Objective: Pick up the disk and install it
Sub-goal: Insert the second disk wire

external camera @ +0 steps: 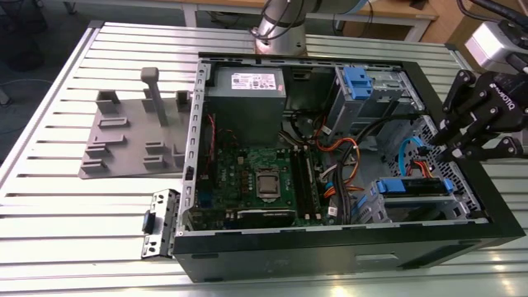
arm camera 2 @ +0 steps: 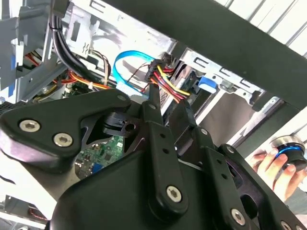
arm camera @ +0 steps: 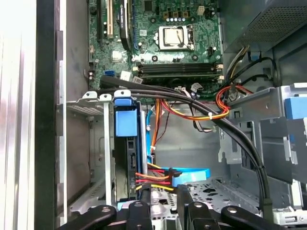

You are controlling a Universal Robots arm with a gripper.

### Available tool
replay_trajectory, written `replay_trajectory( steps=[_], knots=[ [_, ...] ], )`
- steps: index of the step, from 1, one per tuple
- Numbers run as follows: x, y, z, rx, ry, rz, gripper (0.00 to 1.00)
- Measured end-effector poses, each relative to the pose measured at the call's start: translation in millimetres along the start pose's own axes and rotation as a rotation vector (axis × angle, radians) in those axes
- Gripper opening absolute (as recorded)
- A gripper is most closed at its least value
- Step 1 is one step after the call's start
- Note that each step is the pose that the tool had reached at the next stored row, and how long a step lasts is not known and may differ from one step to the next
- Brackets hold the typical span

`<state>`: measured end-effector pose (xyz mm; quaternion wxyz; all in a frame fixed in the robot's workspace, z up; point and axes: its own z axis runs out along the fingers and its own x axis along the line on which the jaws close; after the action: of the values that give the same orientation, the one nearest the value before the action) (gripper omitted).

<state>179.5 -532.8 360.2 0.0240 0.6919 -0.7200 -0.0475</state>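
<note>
The slatted metal table [external camera: 49, 204] holds an open black PC case [external camera: 347, 247], laid on its side. On the exterior view's left, a grey plastic fixture [external camera: 132, 142] is set on the table, well apart from the gripper. Inside the case, a grey power supply box [external camera: 243, 99] w/ a white sticker is seen at the far end, and the green motherboard [external camera: 256, 179] lies below it, also seen in the first wrist view [arm camera: 163, 43]. A metal drive cage [arm camera: 91, 153] sits at the case's front corner.

The disk [external camera: 417, 189] is seated in that cage, edged by its blue frame; in the first wrist view [arm camera: 130, 167] it is seen edge-on w/ red, yellow and black wires [arm camera: 153, 175] plugged at its end. A light-blue data cable [arm camera 2: 125, 67] is looped nearby.

The gripper [external camera: 449, 148] is held over the case's edge on the exterior view's right, just beside the cage. Nothing is gripped; fingers [arm camera 2: 154, 96] stand part open.

A hand [arm camera 2: 273, 167] on a round knob is seen outside the case.
</note>
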Motion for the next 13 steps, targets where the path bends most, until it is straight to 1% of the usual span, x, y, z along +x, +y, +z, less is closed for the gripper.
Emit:
replay_trajectory(
  steps=[2, 6, 8, 11, 13],
  knots=[
    [-1.1, 1.9, 0.4, 0.0, -0.0002, 0.0, 0.35],
    [-0.8, 8.1, 2.8, 0.0003, -0.0004, 0.0, 0.35],
    [-0.7, 9.0, 6.0, 0.0003, -0.0005, 0.0, 0.35],
    [-0.6, 8.5, 11.4, 0.0002, -0.0004, 0.0, 0.35],
    [-0.5, 8.4, 13.6, 0.0002, -0.0004, 0.0, 0.35]
  ],
)
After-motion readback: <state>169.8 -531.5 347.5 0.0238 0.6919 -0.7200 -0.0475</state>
